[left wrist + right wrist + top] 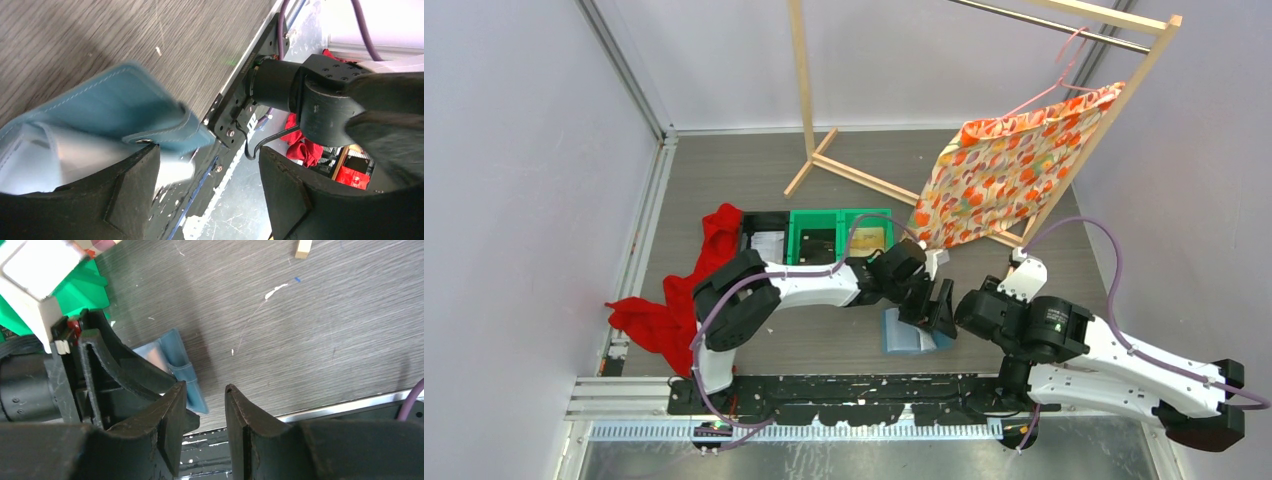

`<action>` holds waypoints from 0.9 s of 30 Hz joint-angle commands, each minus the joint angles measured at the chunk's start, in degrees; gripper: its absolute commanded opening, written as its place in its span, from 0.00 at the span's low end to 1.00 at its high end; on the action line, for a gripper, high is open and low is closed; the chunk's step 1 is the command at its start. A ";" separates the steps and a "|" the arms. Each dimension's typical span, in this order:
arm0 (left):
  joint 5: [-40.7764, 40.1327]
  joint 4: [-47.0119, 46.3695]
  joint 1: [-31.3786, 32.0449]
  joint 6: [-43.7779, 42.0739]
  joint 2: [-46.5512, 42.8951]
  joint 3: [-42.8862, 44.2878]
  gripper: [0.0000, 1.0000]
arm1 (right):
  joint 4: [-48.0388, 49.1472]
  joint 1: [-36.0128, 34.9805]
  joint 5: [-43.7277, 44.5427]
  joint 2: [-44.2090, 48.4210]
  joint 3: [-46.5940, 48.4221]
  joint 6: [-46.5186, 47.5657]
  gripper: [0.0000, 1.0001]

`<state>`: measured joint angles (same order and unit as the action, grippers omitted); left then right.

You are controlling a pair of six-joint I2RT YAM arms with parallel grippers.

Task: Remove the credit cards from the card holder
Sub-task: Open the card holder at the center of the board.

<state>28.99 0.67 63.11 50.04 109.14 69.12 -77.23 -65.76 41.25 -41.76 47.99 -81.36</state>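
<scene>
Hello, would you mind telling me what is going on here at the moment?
The left gripper is open over the slate-blue card holder, which lies unfolded, one finger above its pale pockets. The right gripper hovers partly closed just beside it, holding nothing. No card is out yet.

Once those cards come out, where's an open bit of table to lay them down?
Bare table lies between the red cloth and the card holder, and behind the green bins. It is crowded around the card holder, where the left tool and right tool meet.
</scene>
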 commanded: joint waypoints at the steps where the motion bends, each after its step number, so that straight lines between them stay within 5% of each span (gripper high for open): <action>1: 1.33 -1.62 0.51 -1.42 0.35 4.34 0.75 | 3.29 0.16 -1.40 2.01 -2.21 -3.01 0.39; 11: -3.32 8.46 0.28 -6.99 -5.89 5.10 0.83 | 0.39 0.12 -0.10 4.99 -1.87 -4.07 0.20; 27: -15.75 23.95 -12.52 -7.95 -34.41 -8.68 0.87 | 35.61 0.10 -17.98 -20.49 -0.03 22.44 0.04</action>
<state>17.98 17.98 53.15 43.00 78.83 63.64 -51.77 -65.63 28.53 -55.64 45.58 -66.98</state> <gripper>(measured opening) 0.864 0.048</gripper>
